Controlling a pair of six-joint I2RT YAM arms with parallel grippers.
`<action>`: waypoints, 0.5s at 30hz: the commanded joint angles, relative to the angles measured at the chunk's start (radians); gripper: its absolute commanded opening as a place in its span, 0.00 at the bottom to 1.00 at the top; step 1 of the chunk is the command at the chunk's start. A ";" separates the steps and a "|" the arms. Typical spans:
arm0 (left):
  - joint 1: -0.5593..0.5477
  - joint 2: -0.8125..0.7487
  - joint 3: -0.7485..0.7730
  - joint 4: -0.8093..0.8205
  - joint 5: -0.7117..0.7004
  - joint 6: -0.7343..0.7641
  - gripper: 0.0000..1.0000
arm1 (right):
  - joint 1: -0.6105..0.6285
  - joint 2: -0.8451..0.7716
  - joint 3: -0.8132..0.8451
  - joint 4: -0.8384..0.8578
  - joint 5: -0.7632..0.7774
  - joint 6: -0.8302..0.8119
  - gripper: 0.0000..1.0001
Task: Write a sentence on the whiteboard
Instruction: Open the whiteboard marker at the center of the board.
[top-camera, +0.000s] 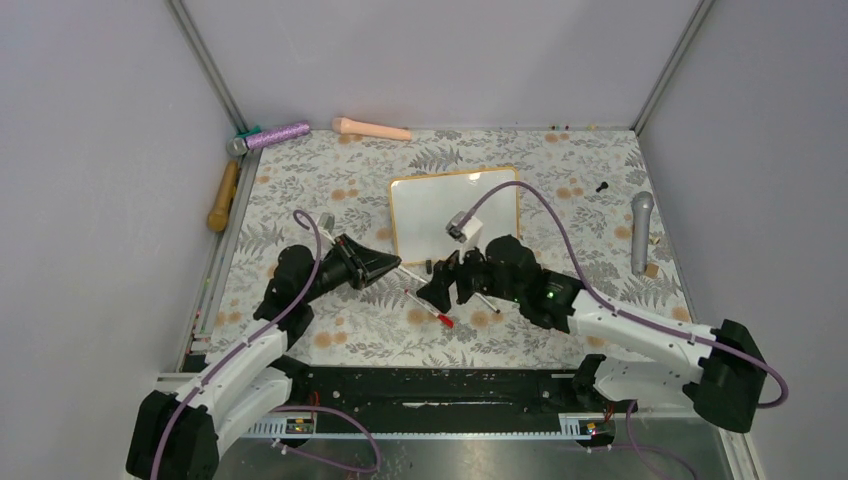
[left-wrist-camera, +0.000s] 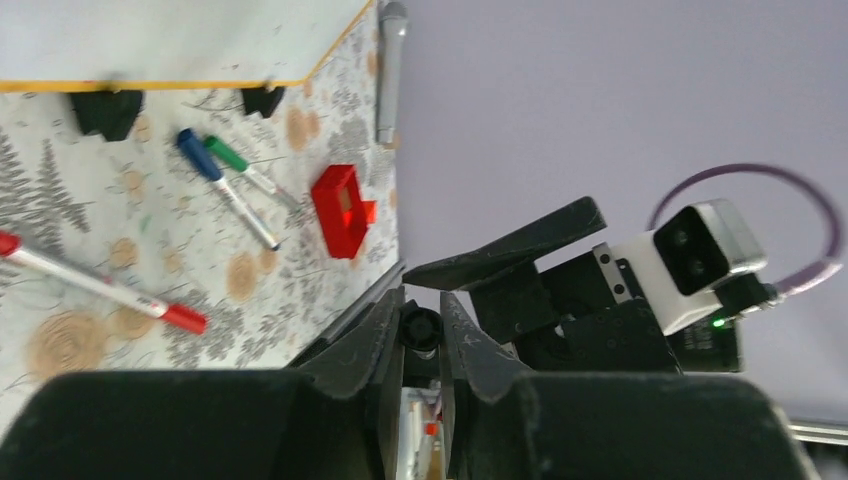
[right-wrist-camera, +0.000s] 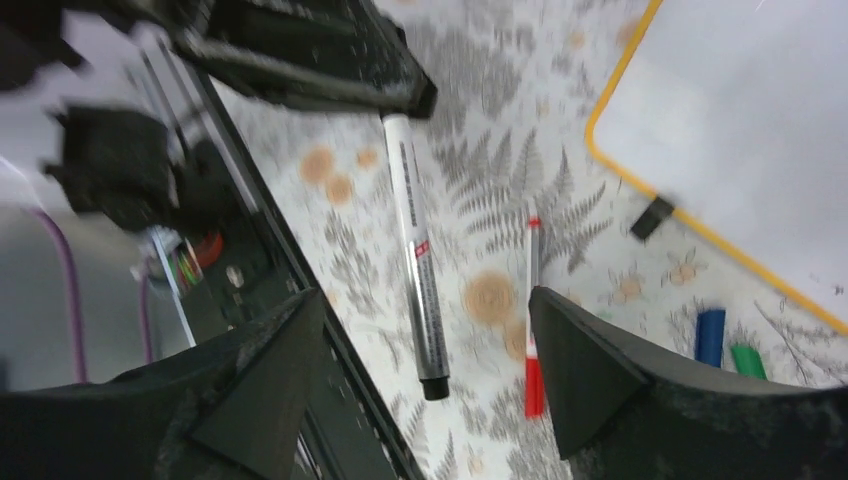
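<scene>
The whiteboard (top-camera: 455, 215) lies flat in the middle of the patterned table, and its white face shows no sentence. Its yellow-framed corner also appears in the right wrist view (right-wrist-camera: 740, 140). My left gripper (top-camera: 397, 264) is shut on a silver marker (right-wrist-camera: 415, 260) with a black end (left-wrist-camera: 422, 328), which points toward the right arm. My right gripper (top-camera: 452, 283) is open. Its jaws stand wide on either side of the marker's free end (right-wrist-camera: 428, 300) without touching it.
A red marker (top-camera: 432, 313) lies on the table under the grippers. Blue (left-wrist-camera: 215, 180) and green (left-wrist-camera: 245, 170) markers and a red block (left-wrist-camera: 340, 210) lie near the board's black feet. Toy microphones (top-camera: 272, 135) (top-camera: 641, 230), a peach cylinder (top-camera: 372, 128) and a wooden handle (top-camera: 222, 195) line the edges.
</scene>
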 joint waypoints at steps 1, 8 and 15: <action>-0.001 0.045 0.003 0.284 -0.055 -0.231 0.00 | -0.012 -0.104 -0.151 0.473 0.134 0.200 0.79; -0.004 0.088 0.027 0.370 -0.085 -0.322 0.00 | -0.012 -0.056 -0.151 0.631 0.243 0.344 0.74; -0.009 0.075 0.020 0.342 -0.115 -0.328 0.00 | -0.012 0.001 -0.139 0.737 0.185 0.421 0.56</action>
